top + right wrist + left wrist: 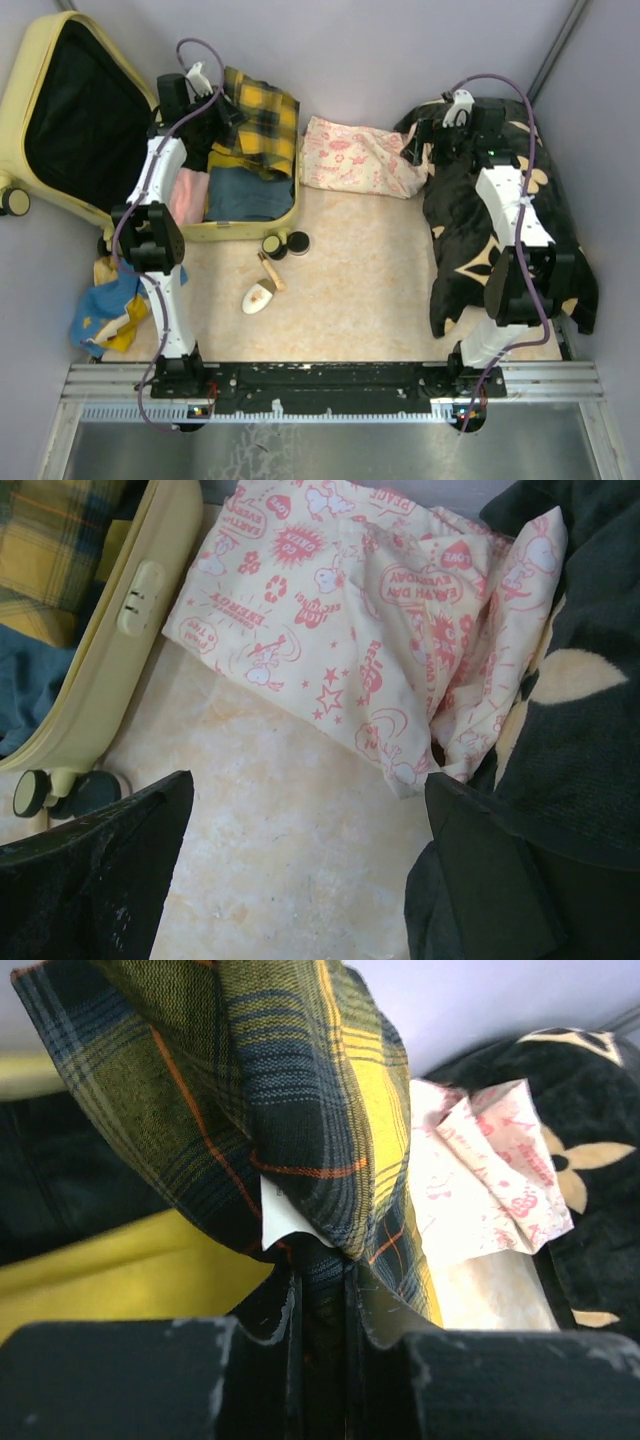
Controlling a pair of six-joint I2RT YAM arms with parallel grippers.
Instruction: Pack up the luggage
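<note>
Suitcase [235, 231] lies open at the far-left corner of the surface, lid tilted back toward the left wall, black lining showing. Left gripper [322, 1305] is clamped on a yellow-and-black plaid cloth [300, 1110], fingers almost together with the fabric pinched between them. The cloth hangs over the right side of the suitcase, above a blue garment [248, 192] and something pink [188, 195] that the left arm half covers. There's a white tag on the plaid, text unreadable.

Right gripper [308, 790] has its fingers wide apart with nothing between them. It hovers over the right end of the cream cloth with pink print [340, 610], which sits at the far edge between the suitcase and the black flower-print cloth [480, 240]. The right arm hides much of that black cloth.

Near the suitcase wheels [285, 243] is a pale oval object with a wooden part [262, 292], can't identify it. Blue-and-yellow fabric [110, 310] at the left edge is partly behind the left arm.
</note>
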